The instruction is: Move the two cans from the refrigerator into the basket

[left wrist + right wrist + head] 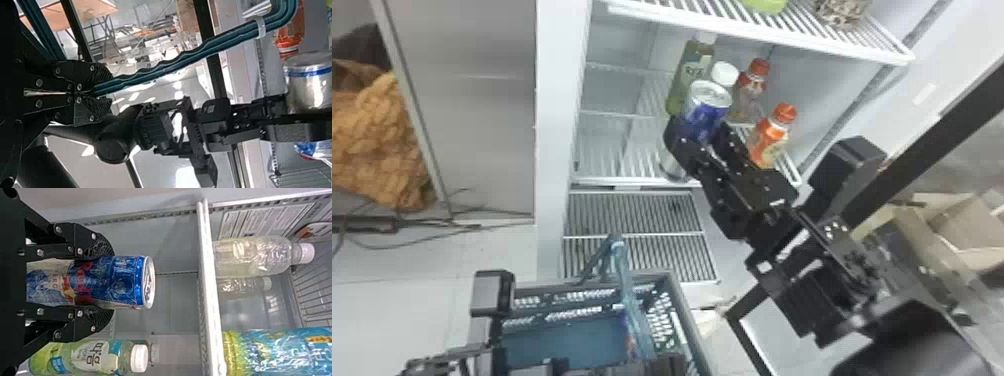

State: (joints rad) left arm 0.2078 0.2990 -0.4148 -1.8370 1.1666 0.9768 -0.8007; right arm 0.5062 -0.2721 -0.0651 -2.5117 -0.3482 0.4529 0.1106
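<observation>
Gripping can (125, 282) in right hand (699, 135), red lettering (84, 280) on blue-silver side.

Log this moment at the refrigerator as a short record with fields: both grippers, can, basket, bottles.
right gripper: closed around the can, one finger on each side
can: blue and silver, in front of the bottle shelf
left gripper: closed on the basket's handle
basket: blue-green, lower than the bottle shelf, in front of the refrigerator
basket contents: blue and red patch by the handle, too unclear to name
bottles: two orange-capped, others white-capped
</observation>
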